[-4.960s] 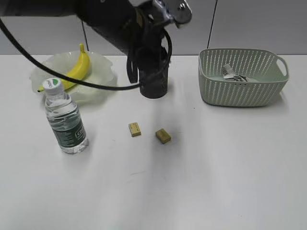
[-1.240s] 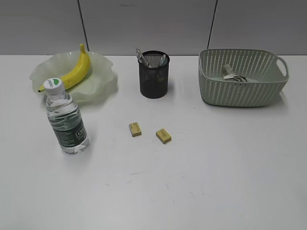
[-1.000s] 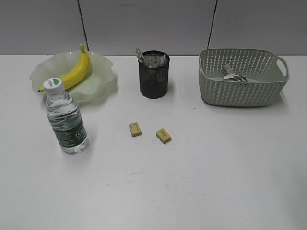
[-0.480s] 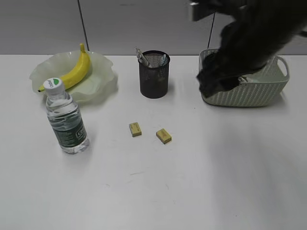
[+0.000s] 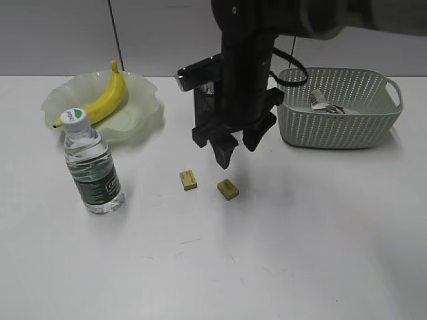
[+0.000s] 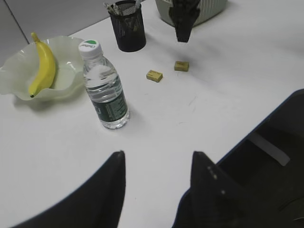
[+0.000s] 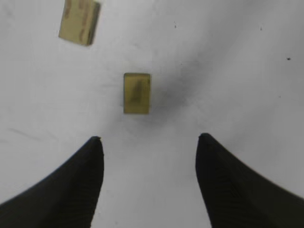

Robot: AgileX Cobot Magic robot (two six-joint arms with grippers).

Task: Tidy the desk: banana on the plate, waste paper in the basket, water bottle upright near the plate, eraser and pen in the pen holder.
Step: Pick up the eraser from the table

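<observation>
The white counter (image 5: pixel 320 253) is seen with a sage basket (image 5: pixel 340 127) at its far right edge, in which a wad of waste paper (image 5: pixel 322 102) is held. A pale green plate (image 5: pixel 137 113) sits at the far left edge, and the banana (image 5: pixel 107 97) is laid on it. The water bottle (image 5: pixel 90 163) is stood upright just in front of the plate. The black pen holder (image 6: pixel 127 29) is placed at the far edge, between plate and basket. Two small erasers are left on the bare middle: the left eraser (image 5: pixel 188 180) and the right eraser (image 5: pixel 227 189). The right end effector (image 5: pixel 233 148) is held above the right eraser, fingers apart and empty. The left end effector (image 6: pixel 156 190) is held high above the counter, fingers apart and empty.
</observation>
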